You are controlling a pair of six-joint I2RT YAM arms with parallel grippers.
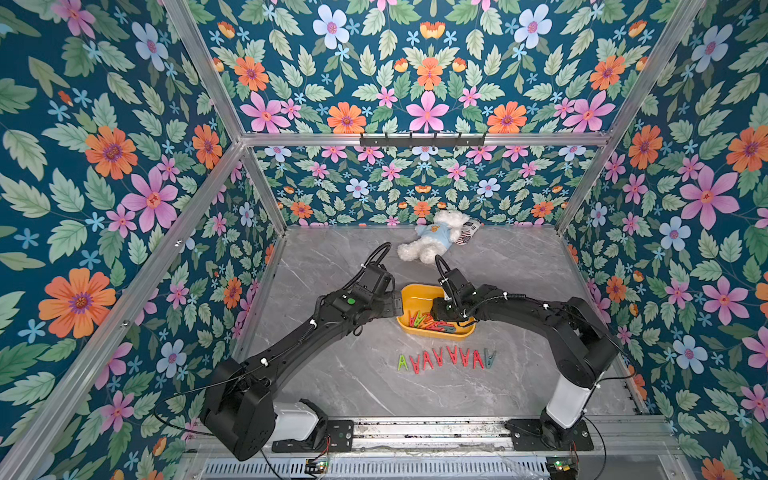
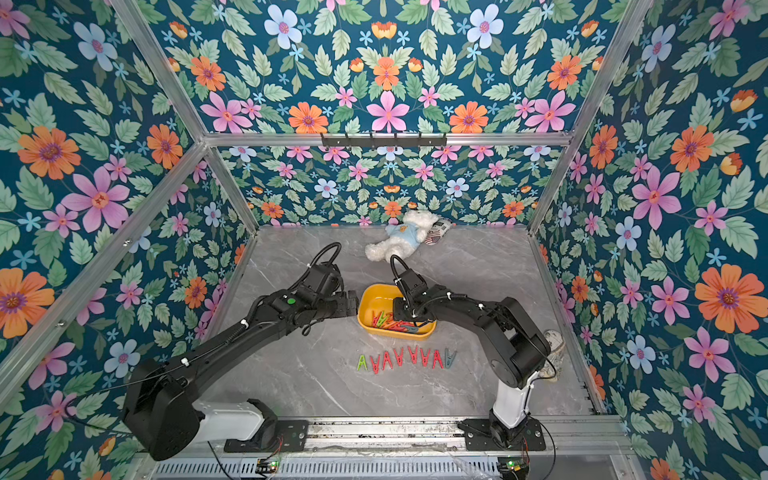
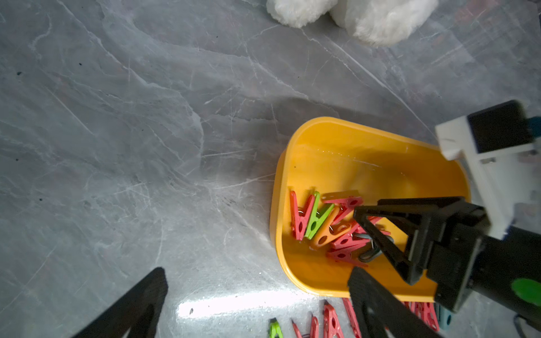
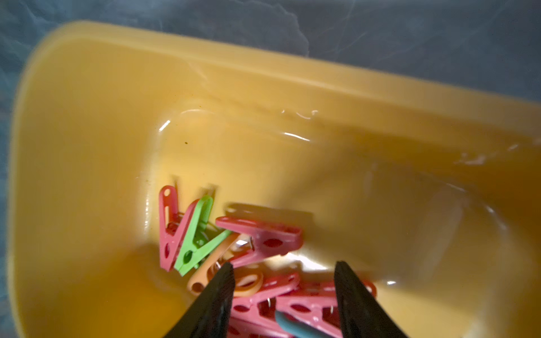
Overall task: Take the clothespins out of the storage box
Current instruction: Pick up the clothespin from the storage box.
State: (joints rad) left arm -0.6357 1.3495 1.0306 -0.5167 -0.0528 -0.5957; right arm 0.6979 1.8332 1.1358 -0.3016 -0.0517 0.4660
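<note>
The yellow storage box (image 1: 415, 293) (image 2: 372, 301) sits mid-table, with a heap of red, green, orange and grey-blue clothespins (image 1: 420, 320) (image 3: 320, 222) at its near end. My right gripper (image 4: 284, 264) (image 1: 437, 312) reaches down into the box, its jaws partly apart and astride red clothespins (image 4: 263, 240) in the heap, not clamped on any. My left gripper (image 3: 257, 292) (image 1: 395, 303) hovers wide open just outside the box's left end, with bare tabletop between its fingers. A row of several clothespins (image 1: 446, 359) (image 2: 405, 358) lies on the table in front of the box.
A white plush bear (image 1: 432, 237) (image 2: 399, 237) lies at the back wall beside a small patterned item (image 1: 467, 230). A crumpled cloth (image 2: 552, 345) lies behind the right arm. Floral walls enclose three sides. A hook rail (image 1: 422, 139) hangs high on the back wall.
</note>
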